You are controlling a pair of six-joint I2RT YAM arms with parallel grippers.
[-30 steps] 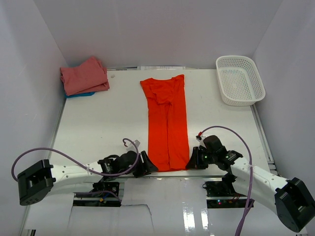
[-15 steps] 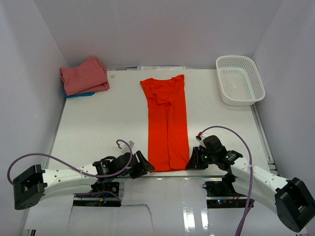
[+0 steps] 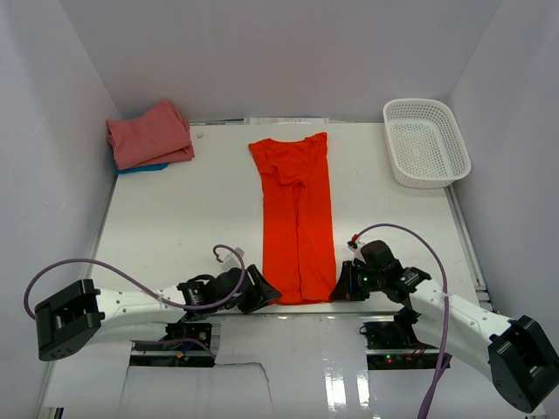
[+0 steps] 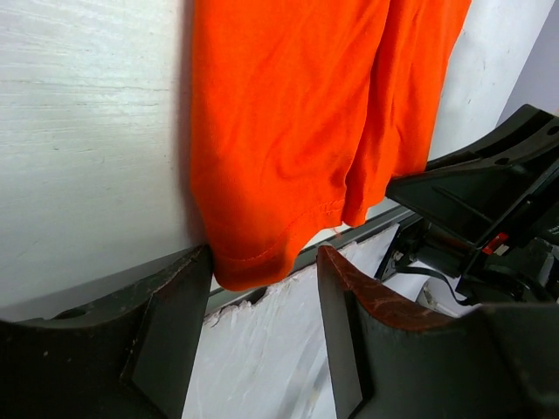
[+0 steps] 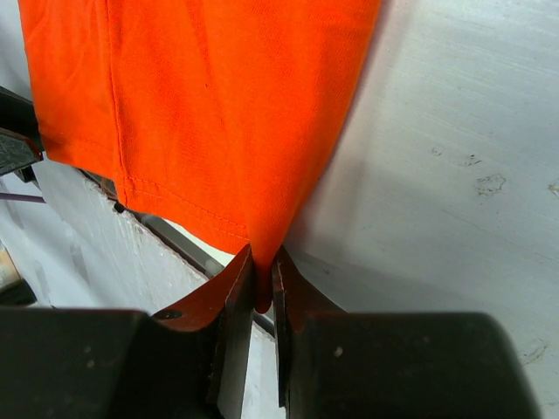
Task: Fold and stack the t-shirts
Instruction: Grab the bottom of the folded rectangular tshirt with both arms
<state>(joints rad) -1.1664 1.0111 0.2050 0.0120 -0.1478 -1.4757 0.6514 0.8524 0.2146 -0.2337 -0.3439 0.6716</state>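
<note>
The orange-red t-shirt [image 3: 295, 218] lies folded into a long strip down the middle of the table, its hem at the near edge. My left gripper [image 3: 265, 294] is open at the hem's left corner; in the left wrist view the corner [image 4: 253, 262] sits between the open fingers [image 4: 175, 323]. My right gripper [image 3: 339, 291] is shut on the hem's right corner, the cloth [image 5: 262, 262] pinched between its fingers [image 5: 236, 297]. The salmon-pink t-shirt [image 3: 148, 133] lies folded at the back left on top of the blue t-shirt [image 3: 140, 168], of which only an edge shows.
A white mesh basket [image 3: 425, 141] stands at the back right. The table's near edge and its metal rail [image 3: 262, 310] run just under both grippers. White walls close in the left, right and back sides.
My left gripper drew back to the left, then came back to the hem's left corner. The right gripper and the shirt have not moved.
</note>
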